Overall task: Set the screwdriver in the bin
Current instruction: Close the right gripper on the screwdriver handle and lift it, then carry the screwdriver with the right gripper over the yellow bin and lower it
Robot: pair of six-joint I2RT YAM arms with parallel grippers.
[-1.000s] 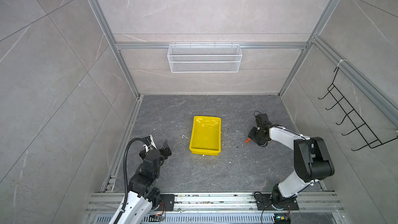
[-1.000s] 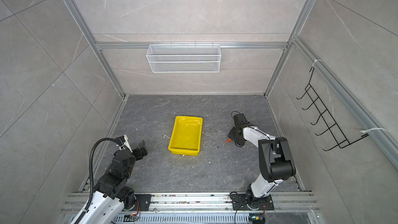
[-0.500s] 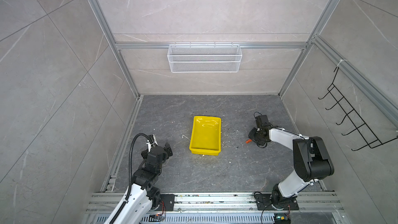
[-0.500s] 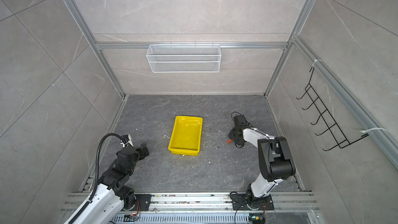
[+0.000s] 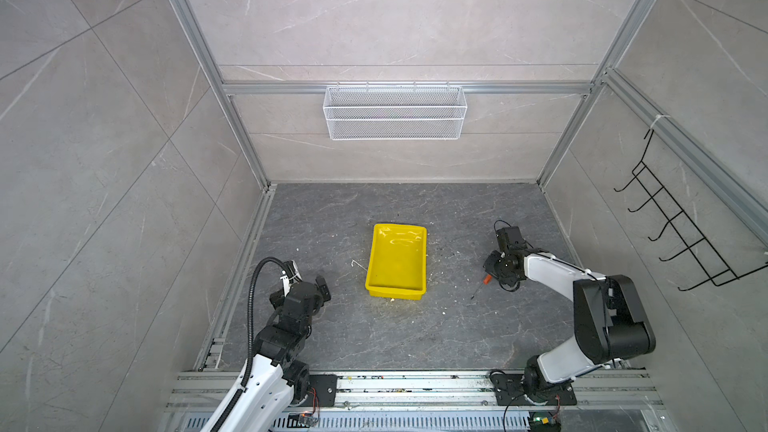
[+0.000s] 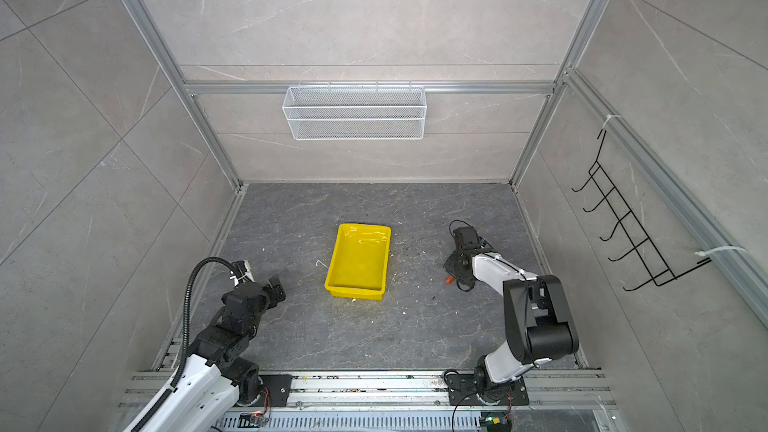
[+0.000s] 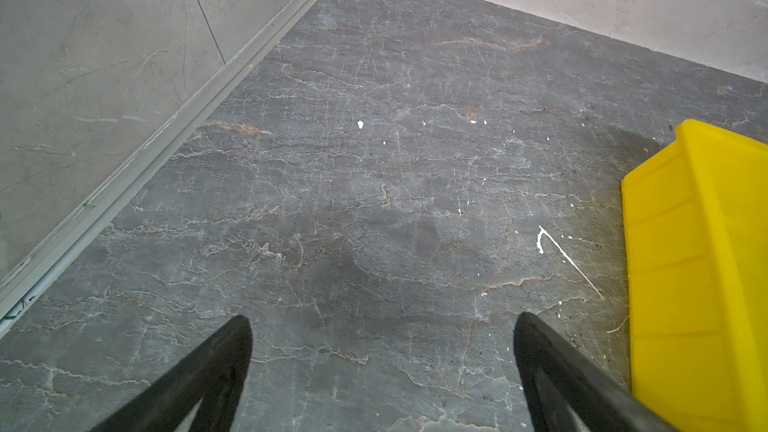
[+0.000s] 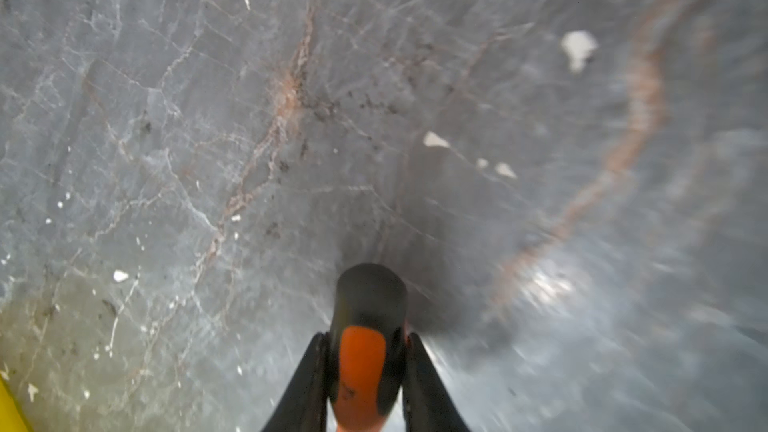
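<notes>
Yellow bin (image 5: 397, 261) mid-floor, screwdriver (image 5: 485, 280) (orange handle) right of it, at right gripper (image 5: 491, 274)

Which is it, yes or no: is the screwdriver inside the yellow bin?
No: in a top view the screwdriver is right of the bin, outside it, in the shut right gripper.

Between the right fingers (image 8: 305, 392) the screwdriver (image 8: 361, 367) runs off the picture's edge, its shaft unseen; the surface (image 8: 623, 263) beyond them is blurred. Beside the left fingers (image 7: 216, 367), the bin (image 7: 698, 263) is cropped.
</notes>
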